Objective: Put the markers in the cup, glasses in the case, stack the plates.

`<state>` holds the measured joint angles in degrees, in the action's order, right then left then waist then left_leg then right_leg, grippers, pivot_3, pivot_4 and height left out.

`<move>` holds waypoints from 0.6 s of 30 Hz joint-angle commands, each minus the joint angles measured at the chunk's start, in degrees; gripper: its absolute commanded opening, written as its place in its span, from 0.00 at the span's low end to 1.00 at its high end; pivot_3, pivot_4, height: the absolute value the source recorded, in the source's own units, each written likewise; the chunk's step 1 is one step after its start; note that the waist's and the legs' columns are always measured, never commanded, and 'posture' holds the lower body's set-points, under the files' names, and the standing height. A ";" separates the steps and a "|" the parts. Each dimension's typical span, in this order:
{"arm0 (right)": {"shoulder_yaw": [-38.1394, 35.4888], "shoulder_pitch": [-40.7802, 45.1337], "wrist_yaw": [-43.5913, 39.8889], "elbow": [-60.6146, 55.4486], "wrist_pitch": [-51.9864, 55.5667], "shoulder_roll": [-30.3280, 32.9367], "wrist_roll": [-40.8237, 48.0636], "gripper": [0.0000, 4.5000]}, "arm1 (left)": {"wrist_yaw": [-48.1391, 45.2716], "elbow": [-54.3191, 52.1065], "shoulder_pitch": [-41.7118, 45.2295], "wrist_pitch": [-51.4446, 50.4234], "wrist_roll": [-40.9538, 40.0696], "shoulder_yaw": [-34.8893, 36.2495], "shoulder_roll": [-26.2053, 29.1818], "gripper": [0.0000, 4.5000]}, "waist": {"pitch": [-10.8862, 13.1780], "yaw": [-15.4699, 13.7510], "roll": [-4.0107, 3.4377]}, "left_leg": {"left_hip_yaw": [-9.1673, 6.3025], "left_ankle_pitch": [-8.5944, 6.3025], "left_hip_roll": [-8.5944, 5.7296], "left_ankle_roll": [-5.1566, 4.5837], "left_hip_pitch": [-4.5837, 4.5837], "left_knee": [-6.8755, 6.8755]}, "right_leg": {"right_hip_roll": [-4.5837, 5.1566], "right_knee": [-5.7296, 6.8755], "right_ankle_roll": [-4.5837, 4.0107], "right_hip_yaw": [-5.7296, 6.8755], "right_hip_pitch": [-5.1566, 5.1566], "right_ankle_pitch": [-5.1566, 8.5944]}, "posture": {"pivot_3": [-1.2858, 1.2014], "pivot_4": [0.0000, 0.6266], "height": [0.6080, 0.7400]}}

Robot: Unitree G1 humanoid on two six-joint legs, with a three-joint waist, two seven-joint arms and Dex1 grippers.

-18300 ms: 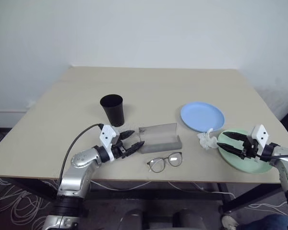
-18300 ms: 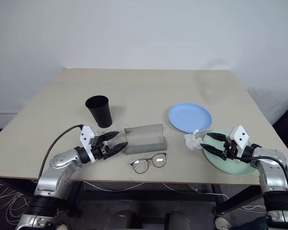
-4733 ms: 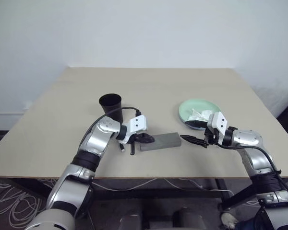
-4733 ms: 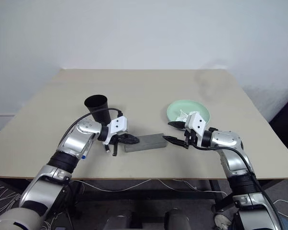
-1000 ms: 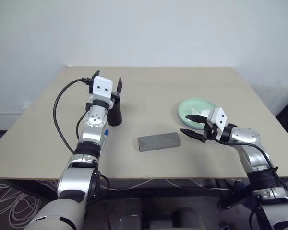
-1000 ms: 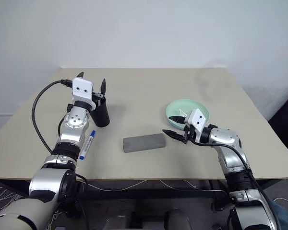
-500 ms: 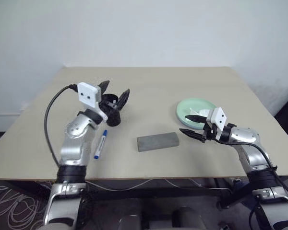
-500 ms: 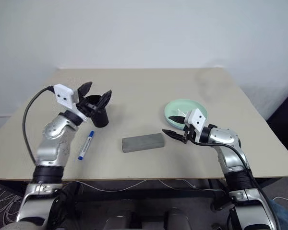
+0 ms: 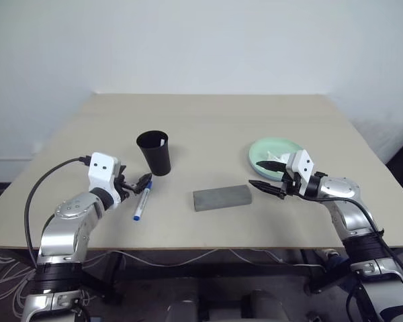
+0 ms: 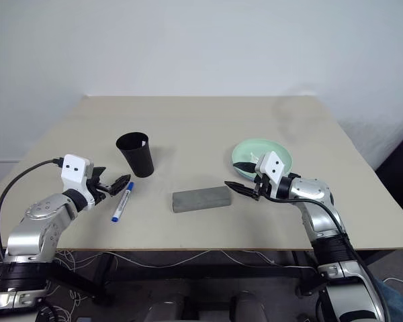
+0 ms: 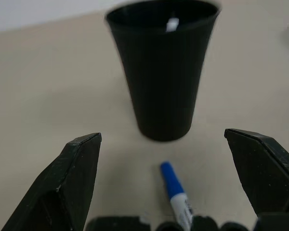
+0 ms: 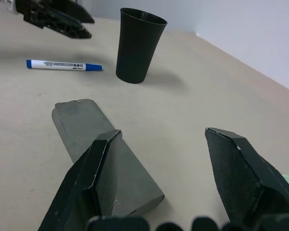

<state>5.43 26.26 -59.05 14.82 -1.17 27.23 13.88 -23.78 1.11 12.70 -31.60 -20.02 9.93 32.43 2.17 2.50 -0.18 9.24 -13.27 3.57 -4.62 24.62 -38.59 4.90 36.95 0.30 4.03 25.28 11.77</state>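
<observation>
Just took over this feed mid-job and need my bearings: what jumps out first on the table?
The blue-capped marker lies loose on the table just in front of the black cup, with the open left gripper right beside it. Mid-table sits the closed grey case, the open right gripper hovering at its end. Behind that gripper is the mint green plate.

Left gripper (image 9: 136, 183) open over the table (image 9: 208, 127), empty; blue-capped marker (image 9: 142, 201) lies flat just beside its fingertips, black cup (image 9: 155, 153) upright just beyond. Right gripper (image 9: 263, 178) open, empty; closed grey case (image 9: 221, 197) just off its lower fingertip, mint green plate (image 9: 277, 149) behind it.
</observation>
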 commanded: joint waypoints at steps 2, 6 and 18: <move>-0.92 1.71 -0.23 -0.70 -1.40 -0.09 0.35 0.67 | 4.93 -0.62 3.23 -7.81 1.65 -0.97 -2.11 0.97 | 0.00 0.01 0.01 | 0.00 0.02 0.00 0.03 0.01 0.03 | -0.03 0.00 -0.02 0.00 0.01 -0.02 | 0.52 0.00 1.00; -1.02 1.23 -0.12 -1.20 -1.33 0.15 0.39 0.67 | 6.87 -0.40 4.43 -13.67 2.14 -1.67 -3.41 0.97 | 0.00 0.05 0.01 | 0.02 0.04 0.00 0.07 0.00 0.03 | -0.06 0.01 0.06 -0.01 0.01 -0.05 | 0.52 0.00 1.00; -1.11 0.94 0.50 -1.13 -1.49 0.02 -0.06 0.67 | 8.69 1.37 6.27 -17.08 3.86 -1.69 -4.28 0.47 | -0.01 0.01 0.01 | 0.02 0.04 0.00 0.07 0.00 0.03 | -0.02 0.00 -0.04 -0.01 0.01 -0.09 | 0.52 0.00 1.00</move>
<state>5.45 26.30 -58.92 14.85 -1.53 27.24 13.41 -14.97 3.04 17.44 -48.78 -16.56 7.85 27.78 2.16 2.51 -0.17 9.25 -13.22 3.56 -4.55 24.61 -38.56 4.89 36.96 0.25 4.02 25.29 11.68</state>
